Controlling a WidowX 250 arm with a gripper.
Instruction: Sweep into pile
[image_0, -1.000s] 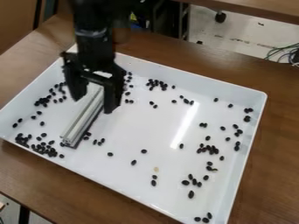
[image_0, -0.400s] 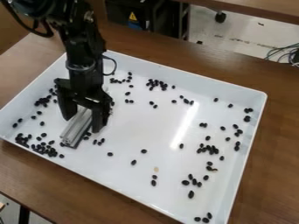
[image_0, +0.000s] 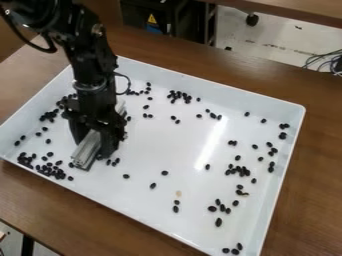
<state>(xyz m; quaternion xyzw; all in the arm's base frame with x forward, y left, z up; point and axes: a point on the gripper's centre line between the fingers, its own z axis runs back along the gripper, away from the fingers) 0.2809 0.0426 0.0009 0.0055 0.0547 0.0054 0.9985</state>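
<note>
The claw (image_0: 94, 143) is closed around the slotted metal bar (image_0: 86, 150), one finger against each long side, so the bar can probably serve as a pusher for the sweeping. The bar lies low in the white tray (image_0: 150, 154), near its left corner. Black beans (image_0: 164, 173) are scattered widely, some crowding that corner close to the bar. The raised tray walls should keep them off the desk (image_0: 317, 175), but may stop the bar near the edges.

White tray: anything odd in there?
Yes, one tan piece toward the tray's near side, the odd color among black beans. Could be a foreign bit or off-color bean; can't tell. Beans are scattered, normal for an unfinished sweep.
</note>
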